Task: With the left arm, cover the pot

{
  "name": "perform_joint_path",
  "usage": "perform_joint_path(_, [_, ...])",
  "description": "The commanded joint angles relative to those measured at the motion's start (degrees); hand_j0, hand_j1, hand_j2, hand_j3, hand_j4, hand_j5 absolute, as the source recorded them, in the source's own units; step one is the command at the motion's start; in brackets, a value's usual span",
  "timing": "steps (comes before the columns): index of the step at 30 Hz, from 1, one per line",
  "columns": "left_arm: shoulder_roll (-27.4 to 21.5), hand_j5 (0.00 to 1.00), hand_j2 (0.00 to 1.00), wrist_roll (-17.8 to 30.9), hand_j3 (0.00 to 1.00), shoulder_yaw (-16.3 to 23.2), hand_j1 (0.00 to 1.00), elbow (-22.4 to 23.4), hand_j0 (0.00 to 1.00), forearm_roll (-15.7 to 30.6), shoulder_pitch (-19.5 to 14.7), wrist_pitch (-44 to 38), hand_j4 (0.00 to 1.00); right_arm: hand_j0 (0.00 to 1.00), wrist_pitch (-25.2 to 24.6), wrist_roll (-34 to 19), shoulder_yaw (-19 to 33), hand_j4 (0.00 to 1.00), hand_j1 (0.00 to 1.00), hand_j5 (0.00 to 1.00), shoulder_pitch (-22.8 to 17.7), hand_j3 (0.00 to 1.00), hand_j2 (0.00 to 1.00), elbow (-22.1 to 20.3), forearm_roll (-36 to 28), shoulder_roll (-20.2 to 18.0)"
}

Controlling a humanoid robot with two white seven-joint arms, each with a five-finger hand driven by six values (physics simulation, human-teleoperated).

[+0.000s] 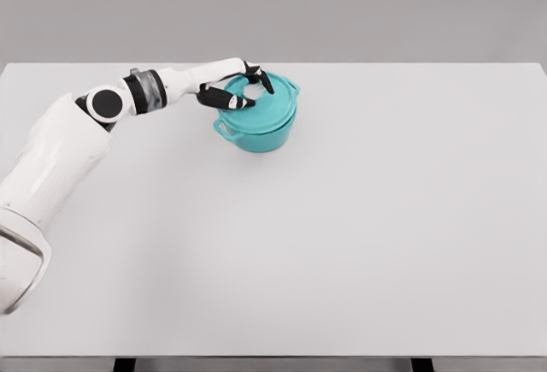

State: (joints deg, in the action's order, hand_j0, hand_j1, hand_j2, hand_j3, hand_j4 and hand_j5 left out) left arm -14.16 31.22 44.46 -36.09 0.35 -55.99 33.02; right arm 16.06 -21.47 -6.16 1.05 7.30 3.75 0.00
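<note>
Fingers (238,98) curled around lid (256,98) knob

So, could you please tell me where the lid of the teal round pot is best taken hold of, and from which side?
Probably by the pale knob at the centre of the teal round lid, coming from straight above. The lid lies flat on the teal pot, so its low rim offers little purchase. The left hand is already over it, dark fingers curled around the knob area.
</note>
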Motion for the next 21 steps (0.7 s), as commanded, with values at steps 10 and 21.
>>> perform_joint_path(10, [0.7, 0.57, 0.57, 0.0, 0.57, -0.1, 0.57, 0.8, 0.57, 0.4, 0.0, -0.1, 0.57, 1.0, 0.0, 0.0, 0.0, 1.0, 1.0, 1.0, 0.0, 1.0, 1.0, 0.0, 0.0, 0.0])
perform_joint_path(21, [0.5, 0.61, 0.61, 0.0, 0.61, -0.1, 0.61, 0.8, 0.61, 0.4, 0.0, -0.1, 0.61, 1.0, 0.0, -0.1, 0.0, 1.0, 1.0, 1.0, 0.0, 1.0, 1.0, 0.0, 0.0, 0.0])
